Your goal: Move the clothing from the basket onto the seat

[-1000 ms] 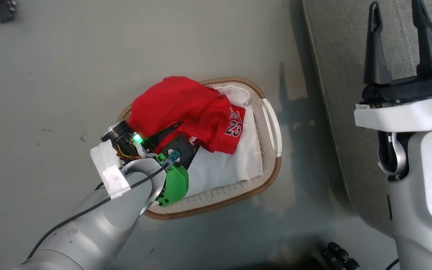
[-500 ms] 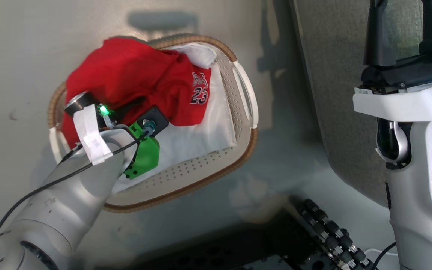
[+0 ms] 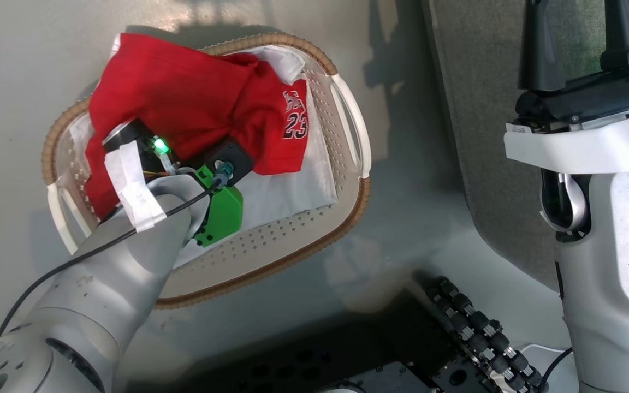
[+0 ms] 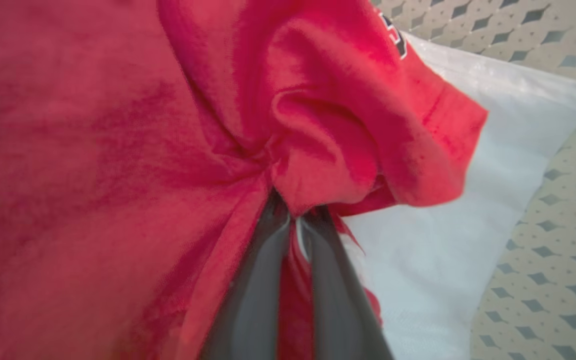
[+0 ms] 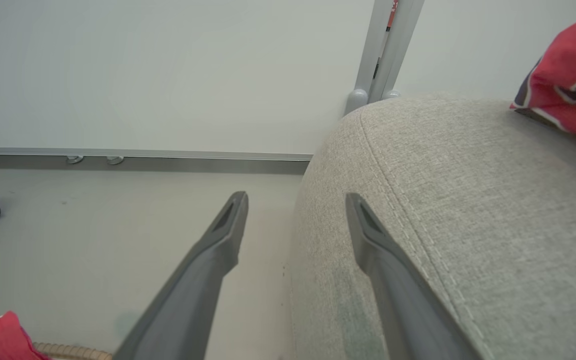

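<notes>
The red jersey (image 3: 194, 103), number 23 showing, lies bunched across the basket (image 3: 271, 256), one fold pinched at the tips of the left gripper (image 4: 295, 216). The white, brown-rimmed basket sits beneath that gripper. The grey seat (image 5: 468, 200) lies just beside the right gripper (image 5: 295, 196), with a second jersey (image 5: 568, 85) on it farther off.

The head camera looks steeply down from above the oval white plastic basket with a brown woven rim (image 3: 271, 243). The left wrist camera sits inside that basket, close against red jersey fabric (image 4: 93, 150). The right wrist camera faces level past the basket's rim, along the grey fabric sofa cushion (image 5: 468, 225), which the head view shares.
</notes>
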You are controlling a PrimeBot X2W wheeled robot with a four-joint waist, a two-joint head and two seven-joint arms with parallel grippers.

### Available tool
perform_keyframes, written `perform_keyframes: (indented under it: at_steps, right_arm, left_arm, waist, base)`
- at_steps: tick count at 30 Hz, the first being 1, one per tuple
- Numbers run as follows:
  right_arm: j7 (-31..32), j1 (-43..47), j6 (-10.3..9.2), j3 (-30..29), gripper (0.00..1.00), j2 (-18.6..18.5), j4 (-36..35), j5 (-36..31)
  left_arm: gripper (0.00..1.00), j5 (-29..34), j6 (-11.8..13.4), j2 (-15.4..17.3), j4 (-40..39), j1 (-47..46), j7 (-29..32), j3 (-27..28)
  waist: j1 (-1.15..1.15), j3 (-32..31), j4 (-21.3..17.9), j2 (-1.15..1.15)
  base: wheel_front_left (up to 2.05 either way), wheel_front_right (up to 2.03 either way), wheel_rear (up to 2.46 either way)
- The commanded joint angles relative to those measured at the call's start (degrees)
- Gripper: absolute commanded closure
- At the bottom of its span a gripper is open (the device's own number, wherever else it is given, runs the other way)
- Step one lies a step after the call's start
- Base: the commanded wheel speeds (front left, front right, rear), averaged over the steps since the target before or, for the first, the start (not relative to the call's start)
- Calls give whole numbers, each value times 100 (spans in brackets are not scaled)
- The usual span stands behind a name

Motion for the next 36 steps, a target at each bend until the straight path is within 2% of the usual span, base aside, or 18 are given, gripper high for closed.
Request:
perform_keyframes:
  at_steps: [1,8,12,21,31,36]
  right_arm:
    - [-13,-16,-8,-1,0,-11,34,-51]
    - [-12,134,-8,11,0,-12,174,-223]
    - [-13,264,-8,-18,0,-13,272,-313]
    - [-12,761,-8,-164,0,-15,572,-575]
    - [-13,1476,-8,-323,0,-15,910,-746]
    - [-13,1813,-8,-382,0,-15,1065,-776]
  left_arm:
    - [100,-47,5,-24,-28,57,-68,32]
    - [100,-275,3,-82,-525,326,-164,213]
    - [100,-320,27,99,-1166,630,-163,414]
    - [100,-348,168,451,-2702,1569,-166,1153]
    - [100,-143,113,537,-3943,2431,-167,1841]
    - [100,-75,68,624,-4319,2600,-167,2092]
  waist:
    - [-1,-122,94,18]
    - [-1,-582,294,18]
    - [-1,-955,426,18]
    - [-1,-2121,738,18]
    - [-1,-3475,1020,18]
    - [-1,-4031,1098,18]
  base:
    - [0,0,0]
    - [0,0,0]
    - [0,0,0]
    - [0,0,0]
    - [0,0,0]
    - [0,0,0]
